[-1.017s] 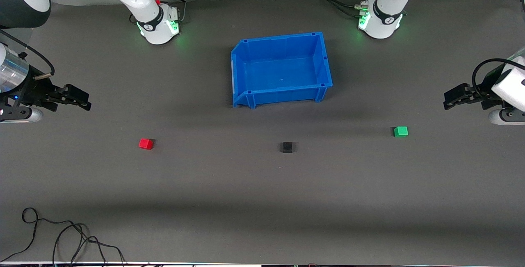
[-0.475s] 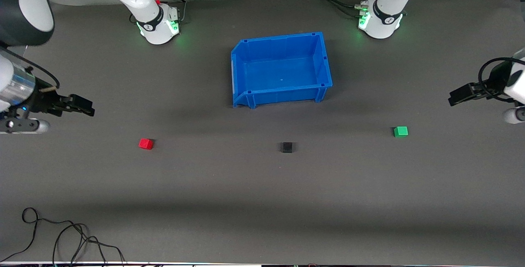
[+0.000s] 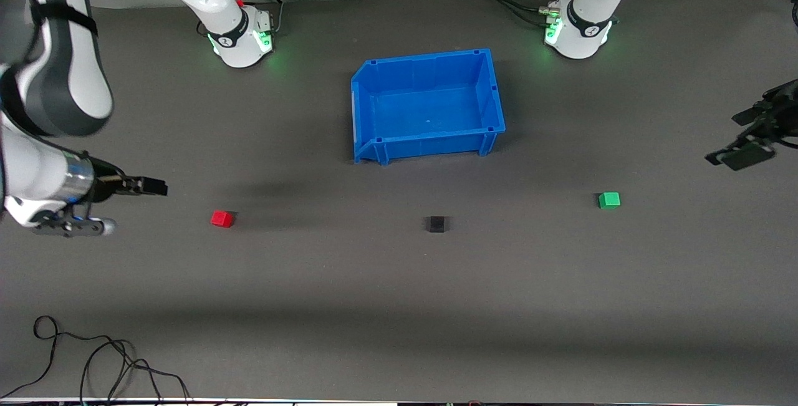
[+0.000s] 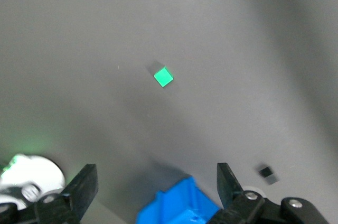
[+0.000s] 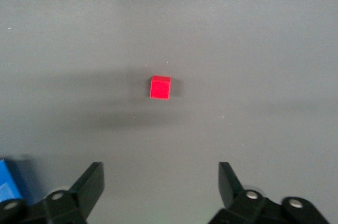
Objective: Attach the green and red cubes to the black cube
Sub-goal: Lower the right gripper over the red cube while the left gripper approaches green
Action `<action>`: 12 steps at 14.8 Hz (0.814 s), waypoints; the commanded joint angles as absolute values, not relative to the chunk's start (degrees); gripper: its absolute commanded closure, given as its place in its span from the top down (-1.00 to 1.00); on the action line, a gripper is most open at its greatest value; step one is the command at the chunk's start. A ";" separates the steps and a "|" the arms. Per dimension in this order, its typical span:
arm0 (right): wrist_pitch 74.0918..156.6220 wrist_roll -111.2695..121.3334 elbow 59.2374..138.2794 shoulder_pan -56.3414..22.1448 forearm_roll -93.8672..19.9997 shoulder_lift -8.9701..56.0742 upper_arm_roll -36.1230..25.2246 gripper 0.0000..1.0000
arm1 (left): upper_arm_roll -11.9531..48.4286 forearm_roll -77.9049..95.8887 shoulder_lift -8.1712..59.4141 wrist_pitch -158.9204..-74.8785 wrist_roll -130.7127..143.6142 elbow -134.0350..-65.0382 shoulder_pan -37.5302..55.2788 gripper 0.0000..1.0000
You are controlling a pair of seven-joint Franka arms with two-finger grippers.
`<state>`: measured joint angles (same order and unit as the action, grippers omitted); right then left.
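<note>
Gaping wide, left claw frames green cube; right claw red cube.

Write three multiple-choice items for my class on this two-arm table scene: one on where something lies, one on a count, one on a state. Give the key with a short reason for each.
1. Where is the black cube?
A. In the blue bin
B. On the mat between the red cube and the green cube
C. In the left gripper

2. How many small cubes lie on the mat?
A. Two
B. Three
C. Five

3. What state is the left gripper in?
A. Open and empty
B. Shut on the green cube
C. Shut on the bin's rim

Key:
1 B: it sits on the grey mat, nearer the front camera than the blue bin, with the red cube toward the right arm's end and the green cube toward the left arm's.
2 B: one red, one black, one green.
3 A: its fingers stand wide apart, the green cube lying free below.
</note>
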<state>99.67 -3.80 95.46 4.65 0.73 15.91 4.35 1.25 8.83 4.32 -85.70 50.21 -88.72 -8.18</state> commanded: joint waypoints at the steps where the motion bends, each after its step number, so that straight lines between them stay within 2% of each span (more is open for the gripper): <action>1: 107.11 -7.98 101.22 3.96 0.53 17.31 4.39 0.88 | 1.58 12.12 3.60 -86.04 62.35 -91.13 -10.54 1.00; 5: 126.95 -13.01 114.93 1.32 4.11 17.66 4.39 0.82 | 1.58 19.57 1.68 -91.39 66.62 -99.56 -14.84 1.00; 7: 135.14 -12.92 118.73 1.41 4.74 19.94 4.39 0.83 | 1.58 24.42 0.27 -94.82 66.62 -105.61 -17.74 1.00; 8: 135.70 -12.92 118.65 1.49 4.83 21.26 4.31 0.84 | 1.58 25.56 -0.08 -96.92 66.62 -108.43 -18.10 1.00; 10: 136.84 -13.01 118.30 1.49 4.83 23.20 3.26 1.00 | 1.58 27.24 0.09 -100.44 66.62 -112.04 -18.46 1.00; 12: 137.37 -15.10 117.95 1.41 4.83 23.20 3.16 1.00 | 1.50 30.48 0.79 -105.18 66.53 -116.61 -18.54 1.00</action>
